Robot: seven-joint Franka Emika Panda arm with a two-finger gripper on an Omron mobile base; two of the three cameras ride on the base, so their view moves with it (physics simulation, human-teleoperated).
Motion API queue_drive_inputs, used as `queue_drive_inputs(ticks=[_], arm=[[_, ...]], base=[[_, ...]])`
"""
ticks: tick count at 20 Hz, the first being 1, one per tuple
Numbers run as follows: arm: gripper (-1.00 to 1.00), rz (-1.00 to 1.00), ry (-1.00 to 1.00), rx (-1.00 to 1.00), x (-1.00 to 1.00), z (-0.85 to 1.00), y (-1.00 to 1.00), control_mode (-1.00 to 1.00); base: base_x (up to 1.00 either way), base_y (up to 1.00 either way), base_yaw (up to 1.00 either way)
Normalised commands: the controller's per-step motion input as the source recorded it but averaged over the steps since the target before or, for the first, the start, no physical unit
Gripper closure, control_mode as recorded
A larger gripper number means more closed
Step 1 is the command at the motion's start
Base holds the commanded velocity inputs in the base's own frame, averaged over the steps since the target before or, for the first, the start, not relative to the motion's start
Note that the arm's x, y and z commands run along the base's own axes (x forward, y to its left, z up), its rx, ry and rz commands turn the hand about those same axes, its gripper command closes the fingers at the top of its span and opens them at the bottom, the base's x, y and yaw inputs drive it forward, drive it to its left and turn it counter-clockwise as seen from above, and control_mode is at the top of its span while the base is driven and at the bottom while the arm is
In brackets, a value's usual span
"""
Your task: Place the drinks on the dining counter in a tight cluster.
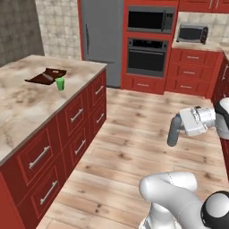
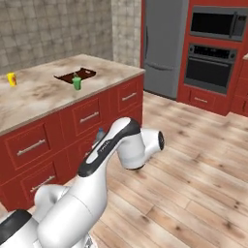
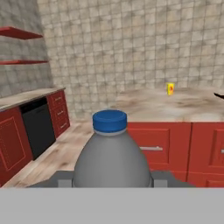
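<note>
My gripper (image 1: 182, 124) is shut on the slim grey bottle (image 1: 173, 133), holding it in the air over the wooden floor, to the right of the dining counter (image 1: 27, 105). In the hand view the grey bottle (image 3: 111, 159) with its blue cap stands large between the fingertips (image 3: 64, 180). In the right base view just the blue cap of the bottle (image 2: 100, 131) peeks over the arm. The dining counter (image 2: 43, 97) (image 3: 175, 107) has a marbled top over red drawers. The green glass bottle and the maroon juice bottle are out of view.
On the counter stand a green cup (image 1: 60, 83) (image 2: 76, 83), a dark board (image 1: 47, 76) behind it, and a yellow cup (image 2: 11, 79) (image 3: 170, 89). A grey fridge (image 1: 103, 40) and wall ovens (image 1: 147, 44) stand beyond the open wooden floor (image 1: 134, 134). A black dishwasher (image 3: 37, 124) is on the left in the hand view.
</note>
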Motion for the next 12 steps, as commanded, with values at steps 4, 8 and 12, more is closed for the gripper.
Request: queue_drive_inputs(ticks=[4,8,12], arm=[[1.0,0.0,0.0,0.0,0.0,0.0,0.0,1.0],[1.0,0.0,0.0,0.0,0.0,0.0,0.0,1.0],[1.0,0.0,0.0,0.0,0.0,0.0,0.0,1.0]], base=[[0.89,-0.03,0.02],[0.88,0.0,0.06],[0.86,0.0,0.11]])
